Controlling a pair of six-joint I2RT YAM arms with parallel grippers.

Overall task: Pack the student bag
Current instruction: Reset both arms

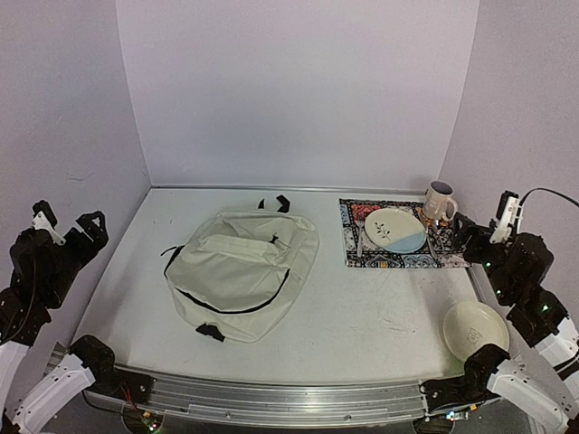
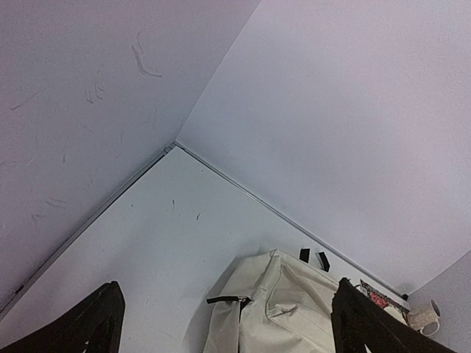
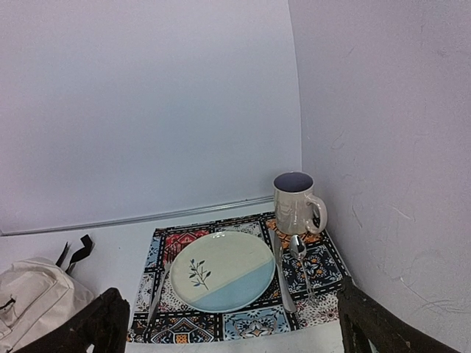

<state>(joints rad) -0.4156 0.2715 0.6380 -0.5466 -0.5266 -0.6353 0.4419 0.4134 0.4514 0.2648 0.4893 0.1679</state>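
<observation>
The cream student bag (image 1: 242,271) lies flat on the table left of centre, its black zip closed and black straps at its far end. It shows at the bottom of the left wrist view (image 2: 294,309) and in the bottom left corner of the right wrist view (image 3: 29,298). My left gripper (image 1: 63,228) is raised at the far left, open and empty, its fingertips (image 2: 88,323) wide apart. My right gripper (image 1: 484,231) is raised at the far right, open and empty, its fingertips (image 3: 375,323) wide apart, looking at the placemat.
A patterned placemat (image 1: 400,258) at the back right holds a cream and blue plate (image 1: 394,229), a fork (image 3: 160,290), a knife (image 3: 280,268) and a spoon (image 3: 300,257). A beige mug (image 1: 440,201) stands at its far corner. A cream bowl (image 1: 476,327) sits front right.
</observation>
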